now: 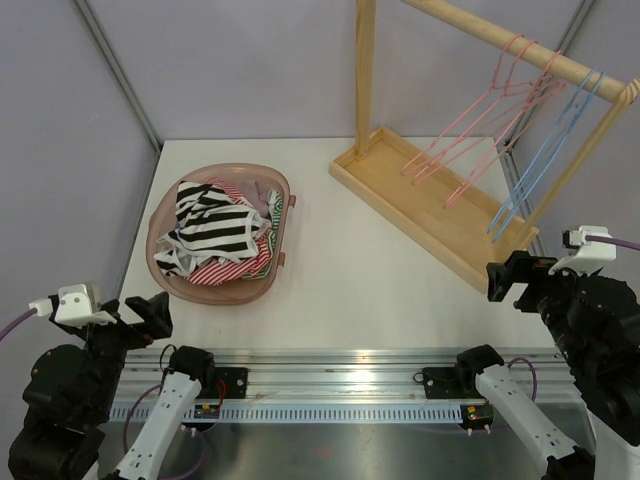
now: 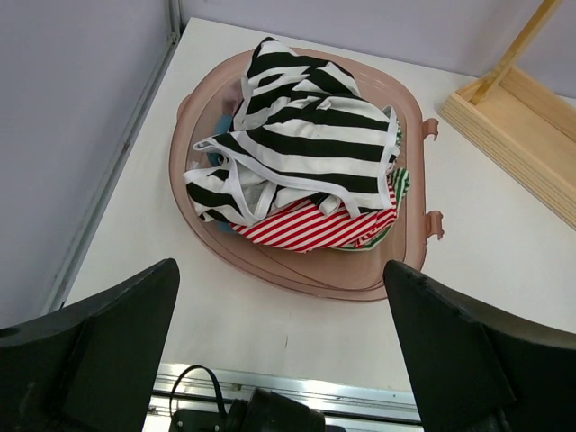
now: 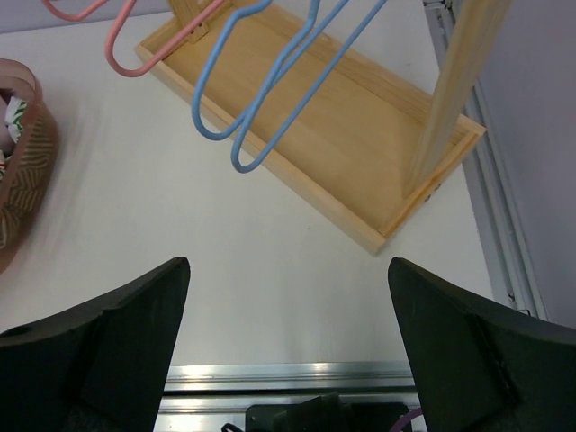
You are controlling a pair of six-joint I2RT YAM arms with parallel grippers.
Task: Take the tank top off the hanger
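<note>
At the near edge of the white desk, the left gripper sits with its black fingers spread wide and nothing between them. The right gripper is just as widely parted and holds nothing, at the near right by the end of the rack.

Straight ahead of the left gripper, apart from it, is a translucent pink plastic basket filled with clothes. The black-and-white striped tank top lies crumpled on top of that pile, over a red-and-white striped garment. It touches neither gripper and is well apart from the right one.

Farther back on the right stands a pale wooden clothes rack. Pink wire hangers and blue wire hangers hang bare from its rail.
</note>
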